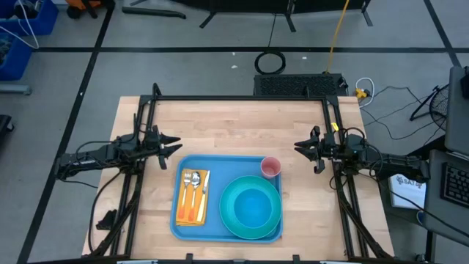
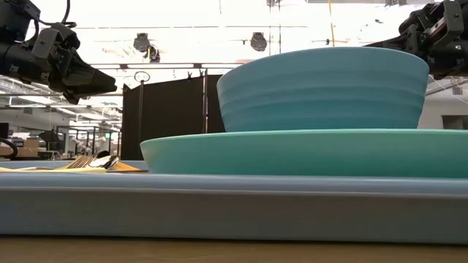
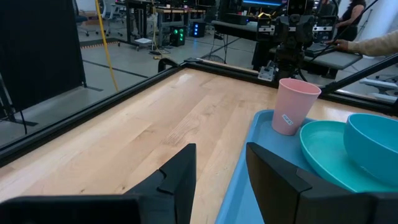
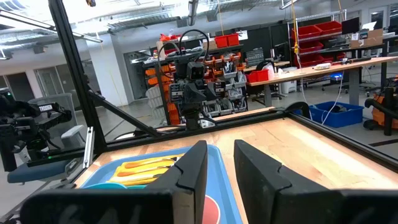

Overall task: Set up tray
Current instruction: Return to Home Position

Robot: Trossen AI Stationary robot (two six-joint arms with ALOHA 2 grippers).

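Looks past the left gripper, fingers parted, above the wooden table and the near edge of the tray. Shows on the tray a pink cup, upright, just beside a teal plate carrying a blue bowl. Faces the right arm across the table, with a person's sleeve beyond.

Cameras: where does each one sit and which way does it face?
High view: overhead, straight down on the tray; left arm left, right arm right.
Low view: table height, level past plate and bowl; arms in upper corners.
Left wrist view: on that arm, facing the cup past open jaws.
Right wrist view: on that arm, facing the cutlery past open jaws.
Shared: all show the tray.
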